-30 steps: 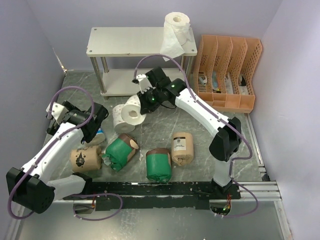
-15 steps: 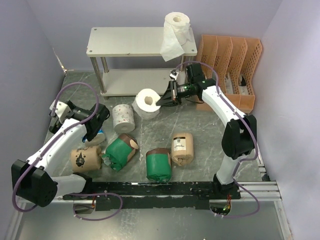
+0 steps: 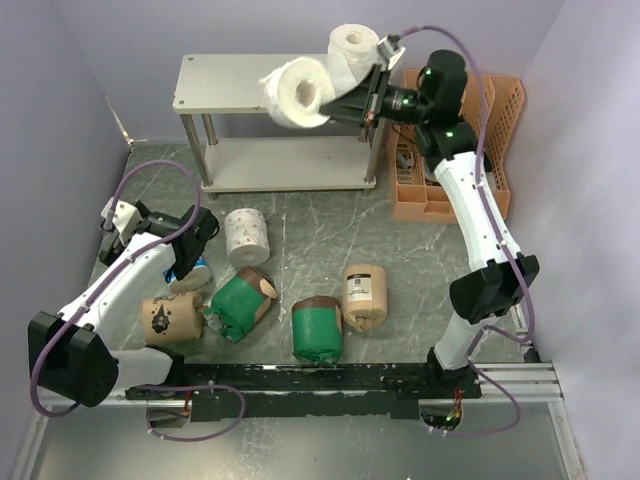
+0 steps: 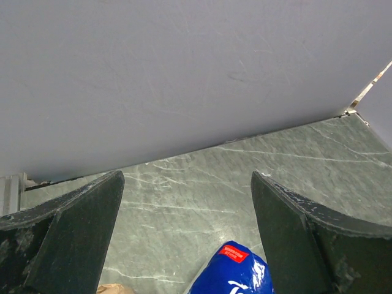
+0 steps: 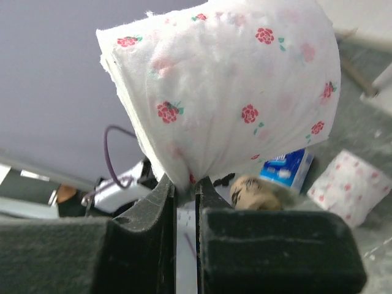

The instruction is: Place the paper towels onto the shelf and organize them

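Observation:
My right gripper (image 3: 352, 104) is shut on a pink-dotted white roll (image 3: 300, 92), pinching its edge (image 5: 184, 177) and holding it in the air over the shelf's top board (image 3: 230, 85). A plain white roll (image 3: 354, 48) stands on the shelf's right end, a loose sheet hanging down. On the floor lie another pink-dotted roll (image 3: 246, 236), two green rolls (image 3: 238, 304) (image 3: 317, 333), two tan rolls (image 3: 364, 292) (image 3: 170, 318) and the blue-wrapped roll (image 3: 194, 268). My left gripper (image 3: 190, 255) is open, its jaws pointing almost sideways in the air, higher than the blue roll (image 4: 236, 272).
An orange slotted file organizer (image 3: 455, 150) stands right of the shelf, under my right arm. The shelf's lower board (image 3: 280, 165) is bare. Lilac walls close in the left, back and right sides. A black rail (image 3: 330, 380) runs along the near edge.
My right gripper has lifted the pink-dotted roll from the floor in front of the shelf up and back to above the shelf's top board. My left gripper shifted only slightly.

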You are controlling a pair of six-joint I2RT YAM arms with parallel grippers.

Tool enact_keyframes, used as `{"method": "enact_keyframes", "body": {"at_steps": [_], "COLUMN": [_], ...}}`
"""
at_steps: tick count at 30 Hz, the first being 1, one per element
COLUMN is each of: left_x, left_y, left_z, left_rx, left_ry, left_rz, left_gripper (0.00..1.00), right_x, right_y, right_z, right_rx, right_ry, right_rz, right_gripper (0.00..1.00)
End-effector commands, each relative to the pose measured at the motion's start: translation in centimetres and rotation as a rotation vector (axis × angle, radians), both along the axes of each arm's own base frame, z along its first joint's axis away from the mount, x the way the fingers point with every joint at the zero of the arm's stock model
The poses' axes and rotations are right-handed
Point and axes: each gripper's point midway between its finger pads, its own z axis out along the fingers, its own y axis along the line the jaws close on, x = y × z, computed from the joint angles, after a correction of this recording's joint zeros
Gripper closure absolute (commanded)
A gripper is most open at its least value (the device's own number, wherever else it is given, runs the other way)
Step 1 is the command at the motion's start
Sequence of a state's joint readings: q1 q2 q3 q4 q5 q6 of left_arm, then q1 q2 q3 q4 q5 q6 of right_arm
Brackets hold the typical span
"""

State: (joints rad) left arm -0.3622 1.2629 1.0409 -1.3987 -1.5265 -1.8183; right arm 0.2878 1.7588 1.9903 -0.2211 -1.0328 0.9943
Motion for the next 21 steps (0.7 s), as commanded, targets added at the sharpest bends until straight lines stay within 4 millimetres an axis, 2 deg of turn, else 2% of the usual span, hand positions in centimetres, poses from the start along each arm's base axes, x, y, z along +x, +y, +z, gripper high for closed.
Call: {"method": "enact_keyframes", "body": {"at_steps": [1,3,10,21], "left_x": [0.4,0.4,0.4,0.5], "left_y": [0.3,0.3,0.3,0.3], "left_z": [1.9,1.9,1.8,1.6], "left_rx": [0.048,0.046,0.047,0.050], "left_ry": [-0.052,-0.051,-0.049,-0.038], "left_rz": [0.005,0.005,0.006,0.005], "left_gripper": [0.04,0.04,0.04,0.04], "right_x": [5.4,6.4,10.1,12.7], "right_y": [-2.2,-2.3,-2.2,-2.1], "right_z": [1.7,2.0,-0.8,0.3], "right_rx": [0.062,0.118,0.152,0.204], "right_ry": [-0.001,0.024,0.116,0.027], "right_rz": [-0.198,-0.185,-0.219,-0.272], "right_gripper": [1.00,1.00,1.00,1.00]}}
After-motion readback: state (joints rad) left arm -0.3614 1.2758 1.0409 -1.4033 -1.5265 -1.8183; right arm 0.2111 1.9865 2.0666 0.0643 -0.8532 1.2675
